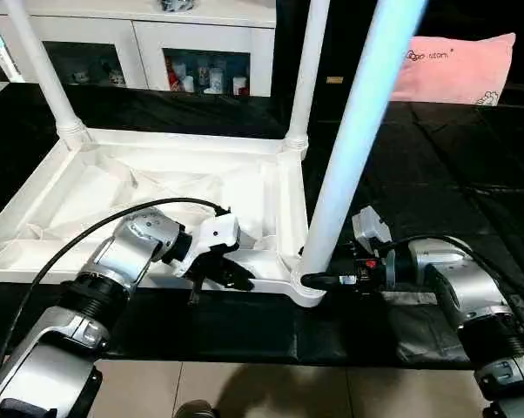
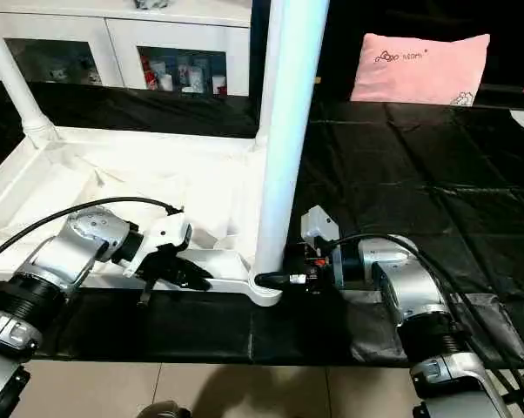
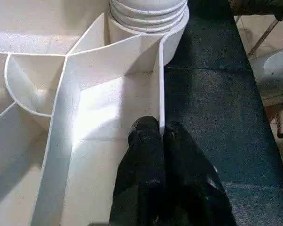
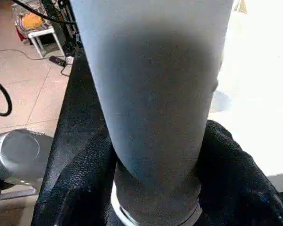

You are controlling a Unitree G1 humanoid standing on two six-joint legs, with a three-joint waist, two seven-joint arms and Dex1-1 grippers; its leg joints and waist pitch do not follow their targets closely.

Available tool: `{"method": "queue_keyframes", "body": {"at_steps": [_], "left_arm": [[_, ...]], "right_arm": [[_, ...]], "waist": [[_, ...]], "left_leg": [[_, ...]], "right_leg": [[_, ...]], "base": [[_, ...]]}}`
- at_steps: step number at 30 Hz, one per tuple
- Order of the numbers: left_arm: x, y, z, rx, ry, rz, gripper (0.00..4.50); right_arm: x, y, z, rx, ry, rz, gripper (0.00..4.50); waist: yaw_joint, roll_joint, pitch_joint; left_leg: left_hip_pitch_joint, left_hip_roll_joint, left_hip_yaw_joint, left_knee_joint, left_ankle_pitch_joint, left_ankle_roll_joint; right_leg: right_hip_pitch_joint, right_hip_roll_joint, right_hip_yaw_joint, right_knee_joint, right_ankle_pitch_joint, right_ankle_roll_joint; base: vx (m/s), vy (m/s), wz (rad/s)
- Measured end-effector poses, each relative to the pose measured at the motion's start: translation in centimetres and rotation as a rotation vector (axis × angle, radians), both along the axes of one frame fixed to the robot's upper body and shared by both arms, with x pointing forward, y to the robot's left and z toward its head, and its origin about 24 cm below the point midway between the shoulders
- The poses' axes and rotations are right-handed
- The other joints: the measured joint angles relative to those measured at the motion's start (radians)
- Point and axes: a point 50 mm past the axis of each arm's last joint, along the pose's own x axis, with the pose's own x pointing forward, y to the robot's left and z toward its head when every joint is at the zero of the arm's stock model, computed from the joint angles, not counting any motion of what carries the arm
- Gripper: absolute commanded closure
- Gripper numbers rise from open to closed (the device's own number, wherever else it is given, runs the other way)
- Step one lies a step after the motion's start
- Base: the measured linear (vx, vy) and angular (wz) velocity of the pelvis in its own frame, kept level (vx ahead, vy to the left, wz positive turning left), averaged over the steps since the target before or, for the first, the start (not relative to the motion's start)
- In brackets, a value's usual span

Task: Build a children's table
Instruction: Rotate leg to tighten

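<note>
While level, right gripper (image 1: 319, 280) around leg (image 1: 353, 139).

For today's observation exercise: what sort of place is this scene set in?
Probably a furnished indoor room, perhaps a home-style demo space: a white cabinet with glass doors holding small items, a pink pillow, and a tiled floor below the black-covered work surface.

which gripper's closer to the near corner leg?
Right. The right gripper straddles the near corner leg at its base; the left gripper pinches the tabletop rim beside it.

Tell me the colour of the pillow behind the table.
Pink, with small dark lettering; the pillow shows best in the right eye view.
</note>
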Motion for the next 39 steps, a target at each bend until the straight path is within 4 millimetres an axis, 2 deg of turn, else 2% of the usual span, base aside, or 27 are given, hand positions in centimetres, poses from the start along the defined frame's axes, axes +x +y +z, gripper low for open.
{"method": "queue_keyframes", "body": {"at_steps": [9,13,16,19,22,25,28,32,33,39], "left_arm": [[-0.1,0.0,0.1,-0.005,-0.001,0.004,4.5],[0.0,-0.1,-0.2,-0.022,0.013,0.06,4.5],[0.6,-0.6,-0.5,-0.04,-0.006,0.189,4.5],[1.7,-1.8,-0.7,-0.05,-0.023,0.336,4.5],[2.3,-3.2,-1.0,-0.068,-0.032,0.425,4.5],[3.7,-4.4,-1.0,-0.069,-0.065,0.591,4.5],[4.2,-5.6,-1.0,-0.077,-0.081,0.651,4.5],[4.4,-6.1,-0.9,-0.077,-0.094,0.685,4.5],[4.5,-6.0,-0.9,-0.076,-0.094,0.688,4.5],[4.6,-5.7,-0.9,-0.067,-0.102,0.686,4.5]], "right_arm": [[0.0,0.1,0.2,0.0,-0.005,0.002,2.43],[0.1,0.4,0.0,0.008,0.009,-0.044,2.43],[0.8,0.5,-0.4,0.015,0.015,-0.196,2.43],[2.2,1.0,-1.0,0.036,0.012,-0.443,2.43],[3.4,1.3,-1.1,0.038,0.011,-0.608,2.43],[5.6,3.5,-0.9,0.034,0.021,-0.862,2.43],[6.5,4.1,-0.7,0.016,0.024,-0.976,2.43],[6.9,4.7,-0.5,0.011,0.026,-1.036,2.43],[7.0,4.8,-0.5,0.011,0.027,-1.046,1.88],[6.8,5.3,-0.6,0.042,0.022,-1.036,1.31]], "waist": [[-0.001,0.0,0.0],[-0.003,0.0,0.0],[-0.011,-0.001,0.0],[-0.038,-0.001,-0.001],[-0.062,-0.002,-0.001],[-0.079,-0.002,-0.001],[-0.08,-0.002,-0.001],[-0.079,-0.002,-0.001],[-0.08,-0.002,-0.001],[-0.086,-0.003,-0.001]], "left_leg": [[0.0,0.0,0.0,0.0,0.0,0.0],[0.001,0.0,0.0,0.0,0.0,0.0],[0.004,0.0,0.0,0.001,0.002,-0.002],[0.004,0.0,0.0,0.002,0.003,-0.003],[0.003,0.0,0.0,0.001,0.003,-0.003],[0.004,0.0,-0.002,0.0,0.006,-0.007],[0.003,0.0,-0.002,-0.003,0.006,-0.007],[0.002,-0.001,-0.002,-0.004,0.005,-0.005],[0.002,-0.001,-0.002,-0.004,0.005,-0.005],[0.003,-0.001,-0.001,-0.004,0.005,-0.005]], "right_leg": [[0.0,0.0,0.0,0.0,0.0,0.0],[0.0,0.0,0.0,0.001,0.0,0.0],[0.002,0.0,0.001,0.003,0.001,0.0],[0.002,0.0,0.001,0.001,0.0,0.004],[0.002,0.0,0.001,0.001,0.002,0.003],[0.001,0.002,0.0,0.004,0.003,0.001],[0.0,0.002,0.0,0.001,0.003,0.0],[0.0,0.002,0.0,-0.001,0.004,-0.001],[0.0,0.002,0.0,-0.001,0.004,-0.001],[0.0,0.002,0.001,-0.001,0.004,-0.001]], "base": [[0.0,0.0,0.0],[0.0,0.0,0.0],[0.0,0.0,0.0],[0.0,0.0,0.0],[0.0,0.0,0.0],[0.0,0.0,0.0],[0.0,0.0,0.0],[0.0,0.0,0.0],[0.0,0.0,0.0],[0.0,0.0,0.0]]}}
